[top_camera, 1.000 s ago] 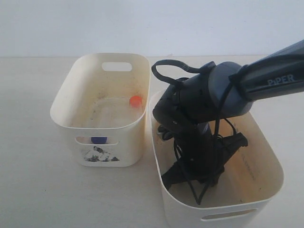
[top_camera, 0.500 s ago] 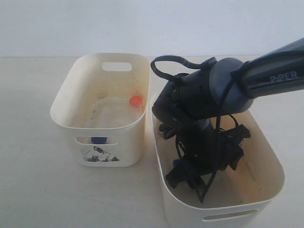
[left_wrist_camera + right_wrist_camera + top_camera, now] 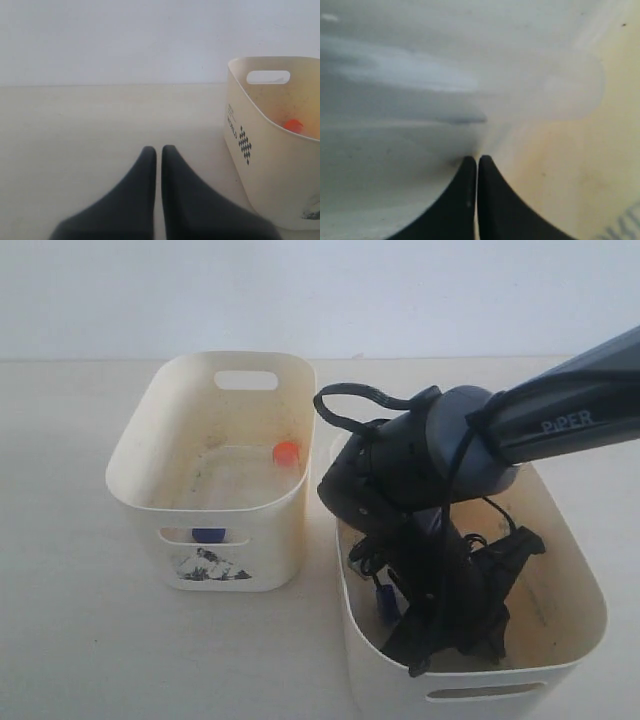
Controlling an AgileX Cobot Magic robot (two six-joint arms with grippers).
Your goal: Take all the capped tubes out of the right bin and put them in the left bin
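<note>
My right pincer (image 3: 476, 159), pressed together on nothing, is down inside the right bin (image 3: 565, 540). A blue tube (image 3: 383, 598) lies at about its ten o'clock, by the bin's nine-o'clock wall; this arm is nearest.

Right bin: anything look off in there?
Possibly. The right gripper looks shut with nothing between its tips, while a blue-capped tube lies beside it in the right bin: maybe a missed grasp.

I've got a pale beige surface (image 3: 70, 640) here, smooth and matte, running back to a white wall (image 3: 300, 290). My left wrist view shows them meeting in one straight, level line.
</note>
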